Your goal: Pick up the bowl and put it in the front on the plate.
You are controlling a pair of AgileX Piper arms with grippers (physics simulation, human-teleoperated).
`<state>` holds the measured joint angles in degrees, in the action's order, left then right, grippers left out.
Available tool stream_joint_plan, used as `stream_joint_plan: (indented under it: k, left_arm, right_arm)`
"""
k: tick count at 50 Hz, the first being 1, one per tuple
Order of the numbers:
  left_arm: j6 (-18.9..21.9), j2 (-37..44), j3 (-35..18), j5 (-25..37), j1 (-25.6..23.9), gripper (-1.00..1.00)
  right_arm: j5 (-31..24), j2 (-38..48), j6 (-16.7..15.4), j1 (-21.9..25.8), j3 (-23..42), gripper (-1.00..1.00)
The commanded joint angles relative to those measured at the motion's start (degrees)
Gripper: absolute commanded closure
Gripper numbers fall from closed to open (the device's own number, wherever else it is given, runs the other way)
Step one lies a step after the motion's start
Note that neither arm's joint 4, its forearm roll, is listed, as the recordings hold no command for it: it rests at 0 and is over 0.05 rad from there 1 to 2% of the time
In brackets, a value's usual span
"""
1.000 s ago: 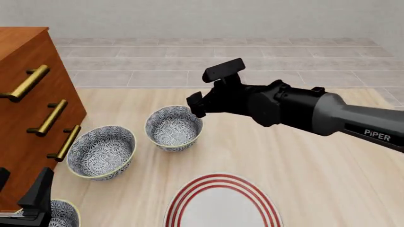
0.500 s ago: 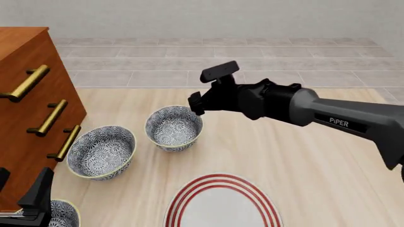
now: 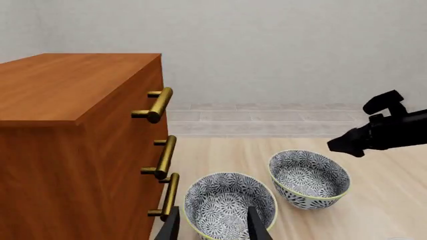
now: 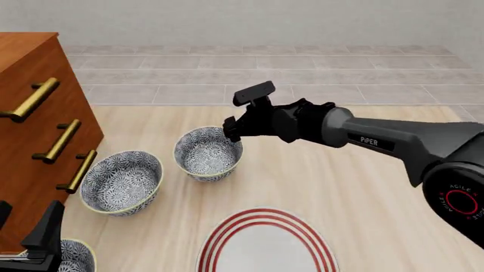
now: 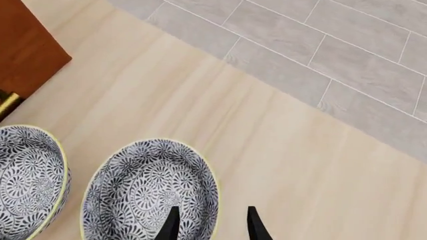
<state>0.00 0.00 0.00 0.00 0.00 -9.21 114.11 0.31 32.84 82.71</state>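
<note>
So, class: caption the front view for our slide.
Right gripper poised at the far bowl's rim, plate waiting in front.

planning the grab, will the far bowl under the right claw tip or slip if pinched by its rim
Likely rigid: the bowl looks like glazed ceramic. Its thin rim may slip between the right claw fingers. Lifted by one side, the deep bowl would probably tilt.

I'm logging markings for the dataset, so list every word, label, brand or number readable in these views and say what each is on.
"PiPER": white letters on the grey forearm of the right arm, front view.
"AGILEX": small white letters round a red ring on the right arm's joint cap; the words under the ring are too small to read.
Bowls, plate and drawer chest: no text, only pattern and rings.
Both wrist views: no text.
</note>
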Motion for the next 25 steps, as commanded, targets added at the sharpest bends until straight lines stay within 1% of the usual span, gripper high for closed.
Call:
stream_joint_plan:
  k: [1,10,13,17,19,21,25]
  left_arm:
    - [0.0,0.0,0.0,0.0,0.0,-1.0]
    - [0.0,0.0,0.0,0.0,0.0,-1.0]
    - [0.0,0.0,0.0,0.0,0.0,-1.0]
    - [0.0,0.0,0.0,0.0,0.0,-1.0]
    - [0.0,0.0,0.0,0.0,0.0,-1.0]
    - [0.0,0.0,0.0,0.0,0.0,-1.0]
    - [0.0,0.0,0.0,0.0,0.0,-1.0]
  right_arm:
    - [-1.0,2.9,-0.4,-0.2,2.2,-1.0]
    - [-2.3,4.4,-0.6,0.3,4.0,-1.0]
    - [-2.4,4.9,-1.3,0.1,4.5,-1.0]
    - [-2.6,5.3,-1.3,-0.1,4.9,-1.0]
    - [-4.1,6.4,-0.4,0.7,5.8,-1.0]
    - [-3.8,6.3,-1.6,0.3,5.8,-1.0]
    - [-5.0,7.2,-1.5,0.4,7.2,-1.0]
